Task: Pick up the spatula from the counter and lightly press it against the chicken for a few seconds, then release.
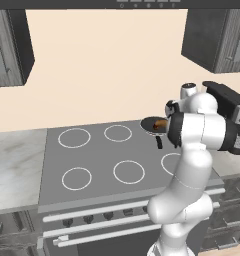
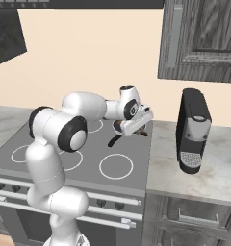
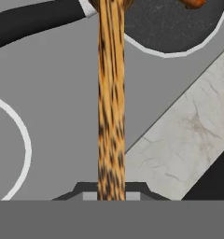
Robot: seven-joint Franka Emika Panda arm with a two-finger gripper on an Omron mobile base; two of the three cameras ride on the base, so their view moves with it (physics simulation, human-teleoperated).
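Hand: in the hand view the hand (image 3: 111,192) is clamped on the spatula (image 3: 110,98) – one dark finger tip (image 3: 84,188) shows at each side of the handle's lower end. In the right base view the hand (image 2: 136,124) hangs over the stove's back right corner, just above the pan.
Spatula: a mottled orange-brown wooden handle, running straight away from the hand to the top edge of the hand view. There it crosses the pan's rim, and its blade end is cut off by the frame.
Chicken: a small brown piece (image 1: 162,123) lying in the pan. In the hand view only an orange-brown edge of it (image 3: 193,3) shows, to the right of the spatula. Whether the two touch cannot be told.
Pan: a dark round pan (image 3: 179,28) with a pale rim, on the back right burner; its black handle (image 2: 114,140) points toward the stove's front.
Stove: a grey top (image 1: 99,155) with white burner rings.
Table: marble (image 3: 188,135) – it lies just beside the stove on the right.
Coffee machine: black (image 2: 193,127), upright on the table, well apart from the pan.
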